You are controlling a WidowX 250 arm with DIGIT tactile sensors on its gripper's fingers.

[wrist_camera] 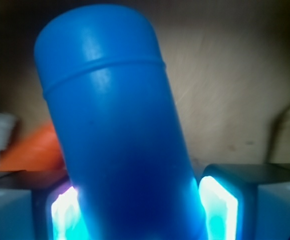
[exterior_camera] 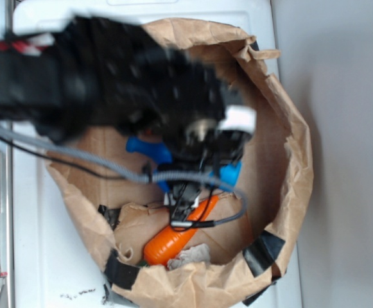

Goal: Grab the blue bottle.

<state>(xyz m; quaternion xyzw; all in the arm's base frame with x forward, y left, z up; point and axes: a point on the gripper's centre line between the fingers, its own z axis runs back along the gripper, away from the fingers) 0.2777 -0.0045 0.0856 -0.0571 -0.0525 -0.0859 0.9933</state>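
Blue bottle (exterior_camera: 149, 149) mostly behind blurred arm (exterior_camera: 90, 77)

White tabletop (exterior_camera: 32, 256), grey wall (exterior_camera: 346, 128).

Pincer (wrist_camera: 145, 212) clamped, arm (exterior_camera: 77, 70) reaching rightward.

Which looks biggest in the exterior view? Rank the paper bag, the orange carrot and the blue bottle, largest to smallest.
1. Paper bag: by far the largest, ringing the other two.
2. Orange carrot.
3. Blue bottle: only small patches show, since the arm and gripper hide most of it, so its place below the carrot is unsure.
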